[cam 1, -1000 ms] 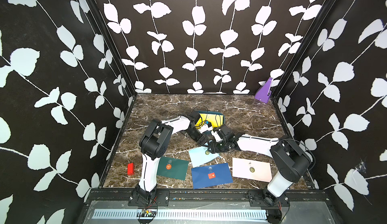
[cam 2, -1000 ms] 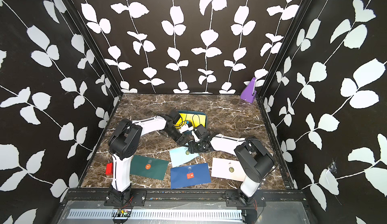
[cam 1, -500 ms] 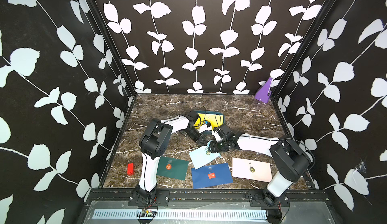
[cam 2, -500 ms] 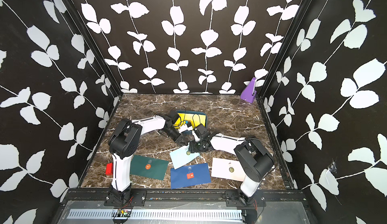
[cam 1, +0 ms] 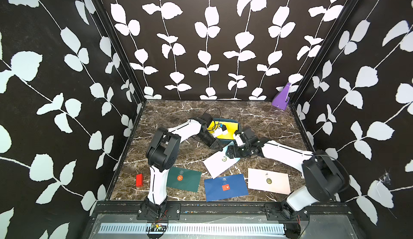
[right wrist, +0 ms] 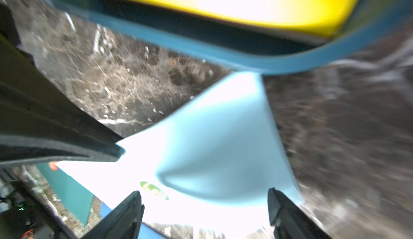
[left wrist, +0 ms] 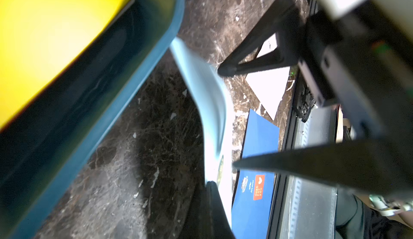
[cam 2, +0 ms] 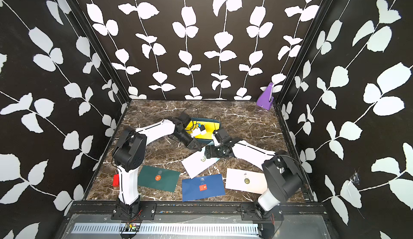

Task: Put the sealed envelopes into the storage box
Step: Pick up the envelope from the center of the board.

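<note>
Light blue envelope (cam 1: pixel 220 163) is bowed, held up above the table (cam 1: pixel 263 124), corner against the box (cam 1: pixel 225 140) – the left gripper (cam 1: pixel 218 147) has clamped onto it now. The right gripper (cam 1: pixel 228 153) let go, jaws wide either side.

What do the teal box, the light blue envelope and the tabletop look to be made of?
The teal box: probably moulded plastic, smooth, with a slight sheen and a rounded rim. The light blue envelope: thin matte paper; it bows without creasing. The tabletop: dark marble look with white veins; stone or printed laminate, cannot tell.
</note>
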{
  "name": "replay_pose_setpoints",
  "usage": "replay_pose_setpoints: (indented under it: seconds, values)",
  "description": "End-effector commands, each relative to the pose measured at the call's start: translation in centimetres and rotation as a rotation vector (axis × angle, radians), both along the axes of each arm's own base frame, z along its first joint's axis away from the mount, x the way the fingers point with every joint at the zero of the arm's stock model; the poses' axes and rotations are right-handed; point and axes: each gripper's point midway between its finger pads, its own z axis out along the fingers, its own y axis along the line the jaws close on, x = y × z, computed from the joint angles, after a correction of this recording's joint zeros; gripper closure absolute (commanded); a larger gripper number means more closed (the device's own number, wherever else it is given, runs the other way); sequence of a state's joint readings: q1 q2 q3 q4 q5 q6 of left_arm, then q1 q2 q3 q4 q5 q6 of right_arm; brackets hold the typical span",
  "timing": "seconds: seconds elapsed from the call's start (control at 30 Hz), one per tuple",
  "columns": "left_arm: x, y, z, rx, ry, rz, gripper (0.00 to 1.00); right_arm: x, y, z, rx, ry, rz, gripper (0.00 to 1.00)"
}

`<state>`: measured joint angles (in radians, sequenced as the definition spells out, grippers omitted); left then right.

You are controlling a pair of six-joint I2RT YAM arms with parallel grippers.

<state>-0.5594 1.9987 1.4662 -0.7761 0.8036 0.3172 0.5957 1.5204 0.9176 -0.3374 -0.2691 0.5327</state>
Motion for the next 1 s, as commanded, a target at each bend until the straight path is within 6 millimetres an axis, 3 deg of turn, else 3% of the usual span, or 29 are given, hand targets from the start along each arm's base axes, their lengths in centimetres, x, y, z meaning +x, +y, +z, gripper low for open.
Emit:
replay_pose_setpoints:
  seconds: [0.0,0.2,0.37,0.5,0.7,0.97]
  values:
    - [-0.1,0.1,3.3,-0.025,-0.047,0.003,1.0,0.1,-1.9,1.9,-0.006,-0.028,-0.027,0.1]
    - [0.2,0.3,5.8,-0.037,-0.092,0.024,1.0,2.1,-5.0,4.2,0.003,-0.08,-0.138,0.13]
    - [-0.2,0.5,8.8,-0.06,-0.121,0.021,1.0,5.2,-6.5,5.4,0.02,-0.126,-0.294,0.31]
    - [-0.4,1.0,10.2,-0.049,-0.151,0.031,1.0,7.9,-6.0,5.4,0.03,-0.144,-0.341,0.43]
    - [0.7,2.6,11.0,0.052,-0.253,0.072,1.0,11.2,-4.8,5.8,0.048,-0.176,-0.372,0.53]
    - [3.9,4.9,13.6,0.15,-0.403,0.149,1.0,13.5,-4.2,2.5,-0.012,-0.11,-0.371,0.67]
